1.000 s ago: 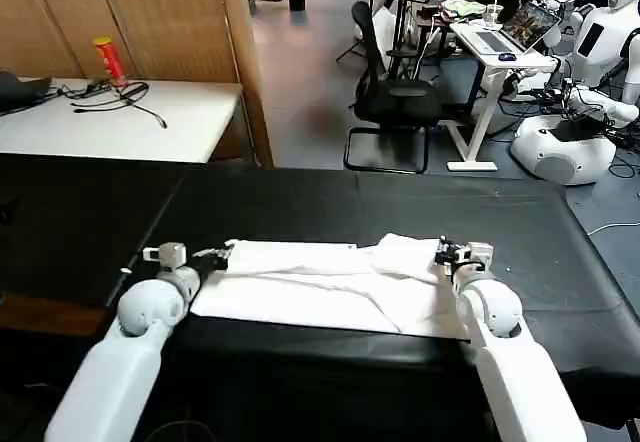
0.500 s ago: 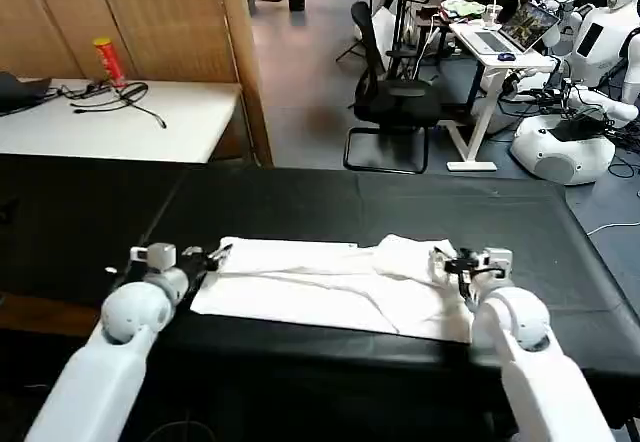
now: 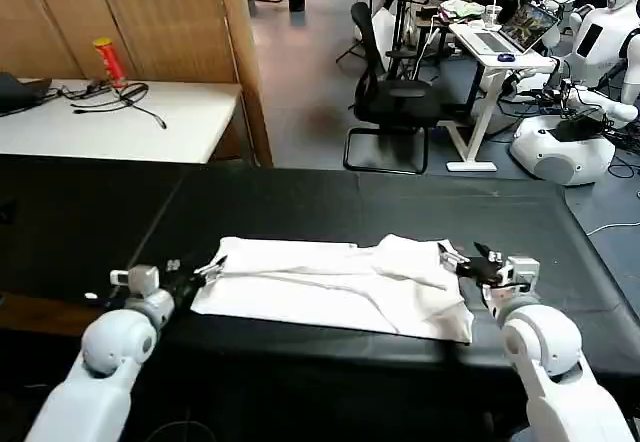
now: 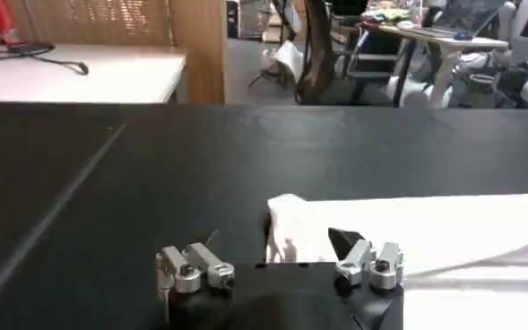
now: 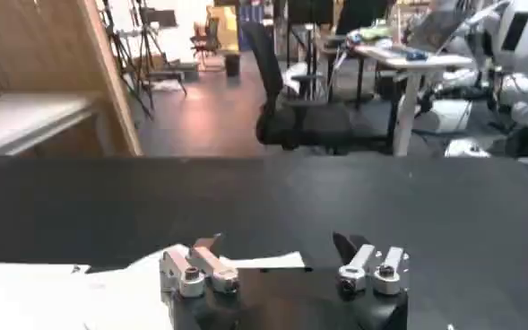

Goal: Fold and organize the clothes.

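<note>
White T-shirt point(image 3: 330, 282) folded into a long strip along near edge of black table cloth point(image 3: 400, 207); soft, light, limp (likely to sag), best pinched at corners. Left gripper point(image 3: 195, 275) and right gripper point(image 3: 462, 262) just beside each end, fingers apart, empty

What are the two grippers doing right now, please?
Left gripper: open, holding nothing, at the T-shirt's left end.
Right gripper: open, holding nothing, at its right end.

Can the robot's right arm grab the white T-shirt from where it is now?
Probably yes. The right pincer is open at the T-shirt's right end, nothing between them on the black cloth. The left pincer is open at the other end.
</note>
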